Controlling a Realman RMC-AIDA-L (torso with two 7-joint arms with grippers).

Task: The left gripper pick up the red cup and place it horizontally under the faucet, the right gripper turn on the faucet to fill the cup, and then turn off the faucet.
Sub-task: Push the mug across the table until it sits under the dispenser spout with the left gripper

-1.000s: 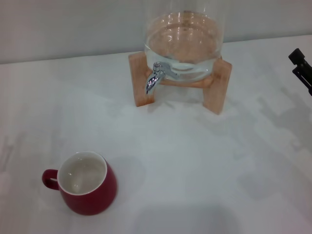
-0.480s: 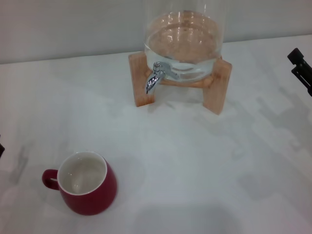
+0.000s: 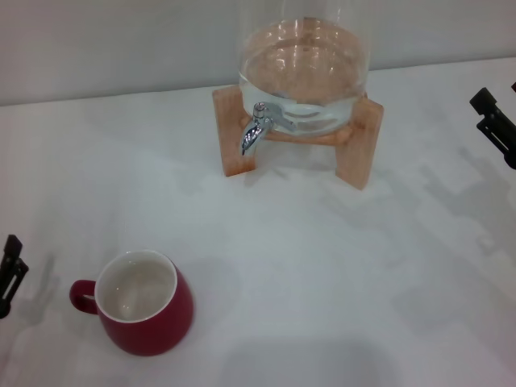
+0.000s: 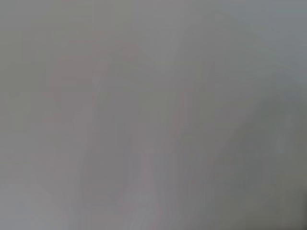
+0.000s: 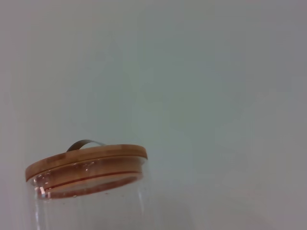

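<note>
The red cup (image 3: 143,303) stands upright at the front left of the white table, white inside showing, its handle pointing left. Just left of the handle, the black tip of my left gripper (image 3: 10,274) pokes in from the left edge of the head view, apart from the cup. The chrome faucet (image 3: 255,129) sticks out of the glass dispenser jar (image 3: 304,72) on its wooden stand (image 3: 355,153) at the back centre. My right gripper (image 3: 493,125) shows as black parts at the right edge, to the right of the stand. The left wrist view is a blank grey blur.
A white wall runs behind the table. The right wrist view looks at the jar's wooden lid (image 5: 86,160) with a metal handle, against the pale wall. White tabletop (image 3: 322,266) lies between the cup and the stand.
My left gripper has come into the head view from the left edge, toward the cup's handle. My right gripper has edged slightly inward from the right. Cup and faucet have not moved.
</note>
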